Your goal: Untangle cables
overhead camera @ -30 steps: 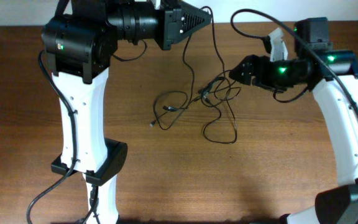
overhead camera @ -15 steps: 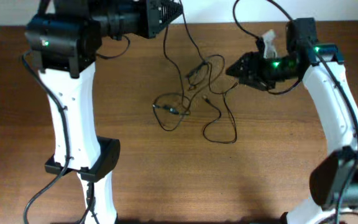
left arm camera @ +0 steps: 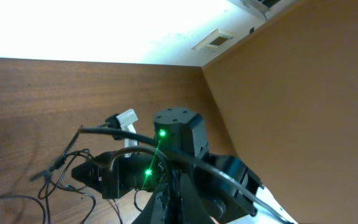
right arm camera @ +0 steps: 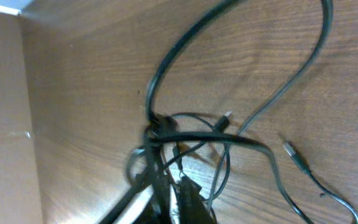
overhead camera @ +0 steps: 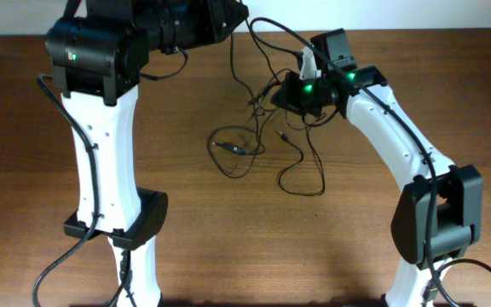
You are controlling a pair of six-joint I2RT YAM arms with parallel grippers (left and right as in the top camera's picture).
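Observation:
Several thin black cables [overhead camera: 233, 148] lie tangled mid-table, the knot [overhead camera: 267, 89] pulled toward the back. One strand rises from the knot to my left gripper [overhead camera: 232, 12], which is shut on it at the table's far edge. My right gripper [overhead camera: 282, 95] is at the knot's right side, shut on a bunch of strands. In the right wrist view its fingers [right arm camera: 169, 193] pinch the crossing cables [right arm camera: 185, 140], and a free plug [right arm camera: 294, 157] lies on the wood. The left wrist view has my left gripper [left arm camera: 169, 200] shut on a thin cable above the right arm [left arm camera: 173, 134].
The wooden table [overhead camera: 356, 222] carries both arm bases: the left one [overhead camera: 122, 226] at front left, the right one [overhead camera: 437, 213] at front right. A loose loop of cable [overhead camera: 301, 183] trails toward the front. A thicker arm wire [overhead camera: 271, 30] arcs above the knot.
My right arm has swung left to the knot and its gripper has closed on the strands. The tangle has been drawn toward the back by the left gripper's strand.

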